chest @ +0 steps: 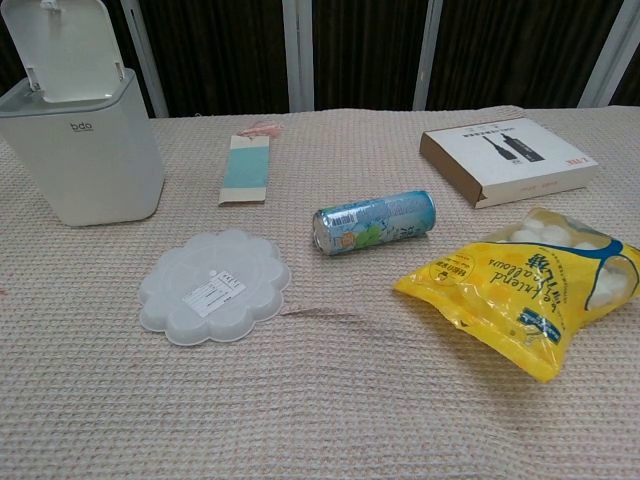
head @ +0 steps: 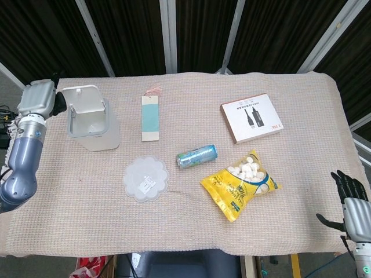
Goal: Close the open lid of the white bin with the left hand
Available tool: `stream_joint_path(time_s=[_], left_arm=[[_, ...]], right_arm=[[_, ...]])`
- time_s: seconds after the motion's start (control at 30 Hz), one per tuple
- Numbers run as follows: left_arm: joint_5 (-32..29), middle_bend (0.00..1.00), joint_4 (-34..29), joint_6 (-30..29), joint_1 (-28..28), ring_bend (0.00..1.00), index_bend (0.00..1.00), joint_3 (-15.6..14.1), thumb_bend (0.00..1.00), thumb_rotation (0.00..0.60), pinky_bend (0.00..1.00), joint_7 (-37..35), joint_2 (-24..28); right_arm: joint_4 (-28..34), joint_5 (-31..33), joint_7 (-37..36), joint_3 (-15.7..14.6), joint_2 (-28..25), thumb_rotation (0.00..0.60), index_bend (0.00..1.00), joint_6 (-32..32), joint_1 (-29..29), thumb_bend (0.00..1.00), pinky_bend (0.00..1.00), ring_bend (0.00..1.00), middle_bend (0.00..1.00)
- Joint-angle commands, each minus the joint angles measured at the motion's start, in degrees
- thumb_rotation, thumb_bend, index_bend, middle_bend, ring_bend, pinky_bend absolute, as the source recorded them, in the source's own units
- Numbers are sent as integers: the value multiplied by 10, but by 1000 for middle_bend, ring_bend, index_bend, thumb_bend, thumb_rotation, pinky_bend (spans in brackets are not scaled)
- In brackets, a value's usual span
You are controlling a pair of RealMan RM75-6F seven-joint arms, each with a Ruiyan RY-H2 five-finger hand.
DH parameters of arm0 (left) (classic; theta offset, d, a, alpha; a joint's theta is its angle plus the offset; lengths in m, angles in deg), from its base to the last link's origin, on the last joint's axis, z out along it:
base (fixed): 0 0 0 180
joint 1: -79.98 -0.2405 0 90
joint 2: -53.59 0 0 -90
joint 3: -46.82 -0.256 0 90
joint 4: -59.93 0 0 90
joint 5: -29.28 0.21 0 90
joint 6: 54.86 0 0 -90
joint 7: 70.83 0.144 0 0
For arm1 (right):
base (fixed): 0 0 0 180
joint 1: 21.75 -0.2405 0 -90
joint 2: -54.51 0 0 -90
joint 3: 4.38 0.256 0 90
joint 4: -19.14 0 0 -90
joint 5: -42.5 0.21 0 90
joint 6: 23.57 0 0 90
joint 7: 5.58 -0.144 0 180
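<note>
White bin stood at the far left of the desk, on the woven cloth. Its lid was up, hinged at the bin's far edge and leaning back away from the robot; chest view showed the lid upright above the body.

Left robot hand hung just beside the lid, on its outer left side and about level with it, apparently not touching. Only the back of the hand showed; whether its fingers were spread or curled, cannot tell. It held nothing that could be seen. Not in chest view.

Right robot hand sat at the near right corner, fingers apart, empty, well apart from the bin.

Key relation: lid lay directly to the right of the left robot hand. Judged that the hand had to get behind or over the lid's top edge, then press it forward and down toward the robot. Risk: a sideways push shifting the light bin.

Other items nearer centre, clear of the path.
</note>
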Motion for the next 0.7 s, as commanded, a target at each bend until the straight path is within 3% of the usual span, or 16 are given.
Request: stream_joint_path(time_s=[0.03, 0.4, 0.7], left_arm=[[-41, 961, 29, 8, 32, 906, 94, -13, 834, 600, 1000, 24, -22], [-84, 966, 61, 13, 70, 907, 245, -37, 847, 600, 1000, 49, -52], [-62, 968, 18, 2, 64, 908, 292, -46, 850, 600, 1000, 35, -33]], right_arm=[[0, 0, 0, 0, 0, 600, 0, 0, 0, 152, 0, 0, 0], [1, 4, -5, 1, -2, 600, 0, 0, 1, 152, 0, 0, 0], [1, -1, -6, -2, -4, 600, 0, -4, 4, 152, 0, 0, 0]])
